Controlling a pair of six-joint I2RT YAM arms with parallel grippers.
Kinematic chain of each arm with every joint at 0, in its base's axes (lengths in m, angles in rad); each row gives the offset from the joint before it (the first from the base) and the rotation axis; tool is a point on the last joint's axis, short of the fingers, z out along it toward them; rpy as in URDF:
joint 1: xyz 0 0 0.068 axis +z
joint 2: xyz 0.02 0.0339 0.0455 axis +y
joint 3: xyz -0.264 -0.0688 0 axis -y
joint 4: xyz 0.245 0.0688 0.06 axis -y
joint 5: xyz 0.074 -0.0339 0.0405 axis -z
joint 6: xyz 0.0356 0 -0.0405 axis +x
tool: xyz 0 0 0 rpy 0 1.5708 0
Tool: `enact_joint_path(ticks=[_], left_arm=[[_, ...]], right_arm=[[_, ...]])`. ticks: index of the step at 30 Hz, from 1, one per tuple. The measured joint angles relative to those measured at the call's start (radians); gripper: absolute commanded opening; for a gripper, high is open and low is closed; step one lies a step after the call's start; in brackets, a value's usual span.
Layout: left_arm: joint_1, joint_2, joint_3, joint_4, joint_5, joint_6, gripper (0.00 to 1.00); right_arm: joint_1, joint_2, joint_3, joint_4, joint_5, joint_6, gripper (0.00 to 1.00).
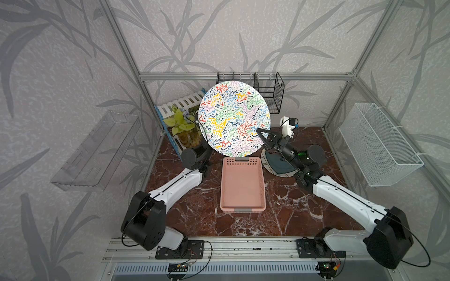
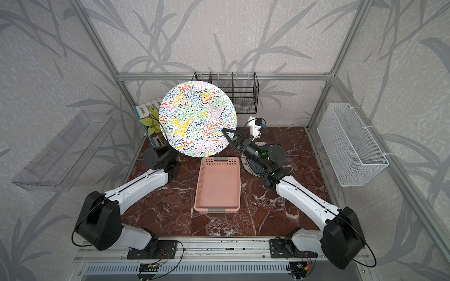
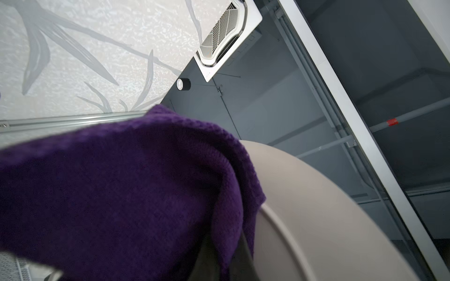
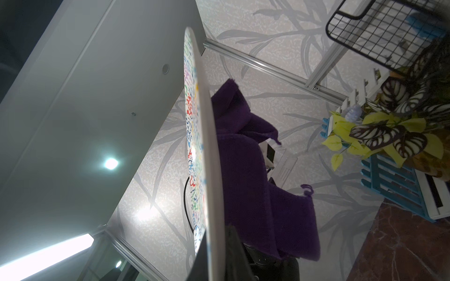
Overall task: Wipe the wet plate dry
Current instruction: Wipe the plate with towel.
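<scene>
Jaws of the right gripper [image 1: 261, 133] pinch the rim of the patterned plate [image 1: 233, 119] at its four o'clock edge, one finger on the printed face and one on the plain back, as the right wrist view shows. Jaws of the left gripper [image 3: 221, 267] are closed on a purple cloth [image 3: 121, 194], which drapes over them and lies against the plate's pale underside. In both top views the plate hides the left gripper and the cloth. Nearest the camera, the two arms reach in from the five and seven o'clock corners of the dark red marble table [image 1: 194, 209]. At centre sits a pink basket [image 1: 242, 187]. At its two o'clock, a second plate [image 1: 274, 167], pale with thin dark lines and a dark teal square piece on top, lies flat on the table beneath the right arm's wrist. The patterned plate is held off the table at the basket's twelve o'clock, tilted with its squiggled face up toward the camera. Behind it, a potted plant [image 1: 181, 121] in a white and blue slatted crate stands at ten o'clock, and a black wire rack [image 1: 274, 97] hangs on the back wall at one o'clock.
</scene>
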Motion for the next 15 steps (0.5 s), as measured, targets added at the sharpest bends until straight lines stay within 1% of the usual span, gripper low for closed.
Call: enact_joint_path(ticks=[3, 5, 7, 9, 10, 12, 14, 15], left_arm=[[-0.077, 0.009, -0.017, -0.002, 0.004, 0.01, 0.0], [-0.103, -0.013, -0.076, 0.002, 0.01, 0.023, 0.0], [-0.101, -0.057, -0.149, -0.019, 0.023, 0.051, 0.0], [-0.066, -0.134, -0.217, -0.092, 0.051, 0.103, 0.0], [-0.042, -0.183, -0.242, -0.149, 0.064, 0.141, 0.0], [0.012, -0.297, -0.258, -0.319, 0.09, 0.265, 0.0], [0.049, -0.405, -0.206, -0.584, 0.075, 0.461, 0.0], [0.05, -0.436, -0.154, -0.719, 0.055, 0.567, 0.0]], right_arm=[[-0.03, 0.038, 0.082, -0.003, -0.013, -0.008, 0.0], [-0.088, 0.064, 0.144, -0.011, -0.016, -0.003, 0.0], [-0.151, 0.07, 0.161, -0.023, -0.013, 0.004, 0.0], [-0.209, 0.068, 0.158, -0.051, 0.003, 0.004, 0.0], [-0.233, 0.066, 0.153, -0.071, 0.011, 0.003, 0.0], [-0.274, 0.048, 0.132, -0.135, 0.036, -0.013, 0.0], [-0.285, 0.02, 0.113, -0.226, 0.05, -0.048, 0.0], [-0.28, 0.004, 0.108, -0.28, 0.051, -0.076, 0.0]])
